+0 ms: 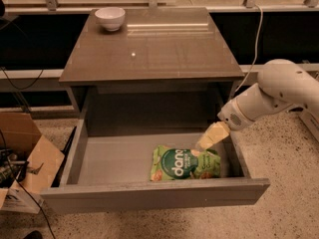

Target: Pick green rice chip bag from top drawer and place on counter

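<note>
**gripper low in the open drawer, tip at the bag's far right corner**

the gripper (203, 143) hangs inside the top drawer (154, 195), tilted down and toward the left of the view, on the end of the white arm (279, 91) that reaches in over the drawer's right side. whether it is parted or closed does not show: it reads as one pale cream wedge. it holds nothing.

just below its tip, and stretching from there to the left and toward the drawer front, lies the green rice chip bag (185, 163), flat on the drawer floor with its dark round logo facing up. the tip sits at the bag's far right corner; whether the two touch cannot be told.

the drawer's right wall is just beside the gripper, on the side away from the bag. the drawer is pulled fully out, and its plain front panel is nearer the camera than the gripper, past the bag.

the counter (154, 49) lies above the gripper and farther back. a white bowl (110, 18) stands on its far left corner, well apart from the gripper. a cardboard box (30, 153) sits on the speckled floor (294, 183) beyond the drawer's left wall, on the opposite side from the gripper.
</note>
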Robot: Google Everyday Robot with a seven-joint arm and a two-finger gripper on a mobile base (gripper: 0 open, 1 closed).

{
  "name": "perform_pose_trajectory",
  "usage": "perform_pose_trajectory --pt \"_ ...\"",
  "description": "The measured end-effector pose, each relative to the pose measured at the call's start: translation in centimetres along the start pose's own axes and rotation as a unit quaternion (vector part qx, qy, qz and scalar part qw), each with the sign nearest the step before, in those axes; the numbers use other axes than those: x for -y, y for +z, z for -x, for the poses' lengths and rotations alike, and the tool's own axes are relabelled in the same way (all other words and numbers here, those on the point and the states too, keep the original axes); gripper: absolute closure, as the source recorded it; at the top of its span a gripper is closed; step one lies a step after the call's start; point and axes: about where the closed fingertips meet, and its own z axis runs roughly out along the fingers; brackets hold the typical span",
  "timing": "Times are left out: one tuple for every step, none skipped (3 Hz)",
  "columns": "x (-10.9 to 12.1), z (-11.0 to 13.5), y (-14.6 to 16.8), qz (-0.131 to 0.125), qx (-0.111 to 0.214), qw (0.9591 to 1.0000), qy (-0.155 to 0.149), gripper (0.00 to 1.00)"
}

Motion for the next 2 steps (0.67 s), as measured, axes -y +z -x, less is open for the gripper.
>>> perform_pose_trajectory --pt "-0.6 -1.8 2.1 0.022 -0.022 0.9990 0.032 0.00" --pt "-1.4 -3.8 3.9 0.050 -0.033 0.9960 0.066 0.00"
